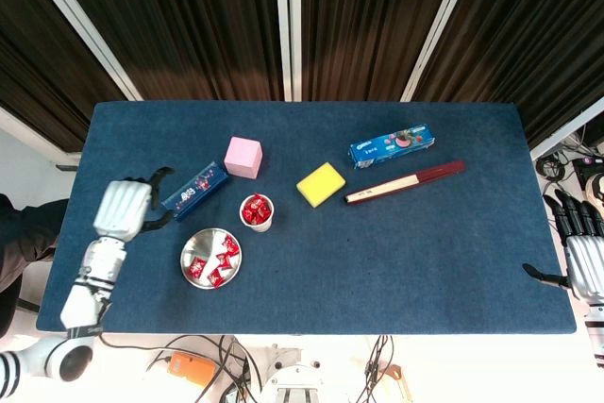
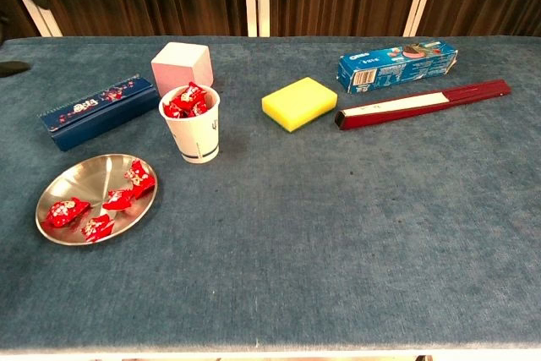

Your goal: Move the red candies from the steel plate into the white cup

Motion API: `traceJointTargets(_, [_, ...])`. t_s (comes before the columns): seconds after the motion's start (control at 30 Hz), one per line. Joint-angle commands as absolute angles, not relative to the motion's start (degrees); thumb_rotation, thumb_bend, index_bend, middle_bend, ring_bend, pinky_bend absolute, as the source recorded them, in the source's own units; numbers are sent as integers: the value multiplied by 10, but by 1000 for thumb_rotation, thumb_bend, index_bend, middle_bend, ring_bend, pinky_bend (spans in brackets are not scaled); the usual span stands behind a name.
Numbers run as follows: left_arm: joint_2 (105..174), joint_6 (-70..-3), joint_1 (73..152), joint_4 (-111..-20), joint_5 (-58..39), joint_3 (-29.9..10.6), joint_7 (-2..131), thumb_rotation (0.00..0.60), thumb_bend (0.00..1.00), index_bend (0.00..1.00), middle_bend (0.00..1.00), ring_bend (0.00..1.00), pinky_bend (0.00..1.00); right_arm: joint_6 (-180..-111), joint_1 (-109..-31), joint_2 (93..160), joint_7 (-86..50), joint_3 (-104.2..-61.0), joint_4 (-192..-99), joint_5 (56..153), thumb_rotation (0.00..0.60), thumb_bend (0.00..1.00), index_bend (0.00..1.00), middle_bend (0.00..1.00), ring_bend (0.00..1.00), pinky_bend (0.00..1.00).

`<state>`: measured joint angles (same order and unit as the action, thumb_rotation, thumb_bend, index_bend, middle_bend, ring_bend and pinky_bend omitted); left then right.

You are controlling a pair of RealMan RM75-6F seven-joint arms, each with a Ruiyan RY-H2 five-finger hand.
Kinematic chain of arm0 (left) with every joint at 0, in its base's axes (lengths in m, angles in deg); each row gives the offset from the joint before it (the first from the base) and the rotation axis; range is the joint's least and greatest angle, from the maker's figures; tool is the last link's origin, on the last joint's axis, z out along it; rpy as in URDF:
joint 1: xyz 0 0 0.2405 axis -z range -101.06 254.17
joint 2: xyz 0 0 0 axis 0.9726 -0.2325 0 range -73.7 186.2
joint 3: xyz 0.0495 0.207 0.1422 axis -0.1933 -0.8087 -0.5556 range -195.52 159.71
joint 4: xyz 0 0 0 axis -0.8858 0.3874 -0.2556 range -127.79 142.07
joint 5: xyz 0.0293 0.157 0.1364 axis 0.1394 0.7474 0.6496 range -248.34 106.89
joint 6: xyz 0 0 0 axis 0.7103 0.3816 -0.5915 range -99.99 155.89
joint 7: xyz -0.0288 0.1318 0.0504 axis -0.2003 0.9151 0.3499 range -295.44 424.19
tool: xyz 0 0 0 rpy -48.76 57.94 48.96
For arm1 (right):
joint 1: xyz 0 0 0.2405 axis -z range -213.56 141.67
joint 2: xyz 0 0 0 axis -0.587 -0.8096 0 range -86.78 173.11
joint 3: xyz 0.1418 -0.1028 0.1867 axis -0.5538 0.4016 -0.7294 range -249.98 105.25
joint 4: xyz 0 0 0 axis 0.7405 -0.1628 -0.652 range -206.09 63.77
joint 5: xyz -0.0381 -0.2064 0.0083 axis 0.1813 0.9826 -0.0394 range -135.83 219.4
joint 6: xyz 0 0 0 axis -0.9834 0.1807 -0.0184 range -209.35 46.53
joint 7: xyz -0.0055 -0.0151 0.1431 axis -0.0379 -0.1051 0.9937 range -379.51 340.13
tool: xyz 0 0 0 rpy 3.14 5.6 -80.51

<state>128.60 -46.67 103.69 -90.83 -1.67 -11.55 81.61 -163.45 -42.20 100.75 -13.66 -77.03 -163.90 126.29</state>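
Four red candies point(image 2: 103, 203) on steel plate point(image 2: 80, 177) | white cup point(image 2: 194, 134) beside blue box point(image 2: 97, 112) | both hands' fingers spread, empty

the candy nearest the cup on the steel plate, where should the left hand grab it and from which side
Probably pinch the red candy across its puffed middle, coming straight down from above. It lies flat near the steel plate's far rim, so a side approach would likely hit the rim or the white cup just beyond. The left hand hovers open, left of the plate.
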Motion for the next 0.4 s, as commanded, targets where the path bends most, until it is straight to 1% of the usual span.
traceJointTargets(0.03, [1254,-538,966,-863,24,-155,776,600,153,242,311,183,144,-1636,-421,1003,-128,-766,-1636,1272,600,151,0,9,0,0])
traceJointTargets(0.1, [1249,-562,941,-846,38,-168,749,600,148,242,248,117,90,-1639,-419,1003,-126,-763,-1636,1278,600,151,0,9,0,0])
traceJointTargets(0.17, [1243,-580,913,-834,51,-182,714,600,144,236,213,83,50,-1643,-418,1006,-126,-760,-1637,1286,600,151,0,9,0,0])
traceJointTargets(0.27, [1234,-603,880,-826,65,-198,678,600,141,207,195,67,20,-1650,-415,1011,-132,-757,-1639,1293,600,151,0,9,0,0])
traceJointTargets(0.4, [1235,-634,845,-817,85,-210,652,600,141,205,194,66,17,-1653,-411,1018,-143,-754,-1645,1294,600,152,0,9,0,0])
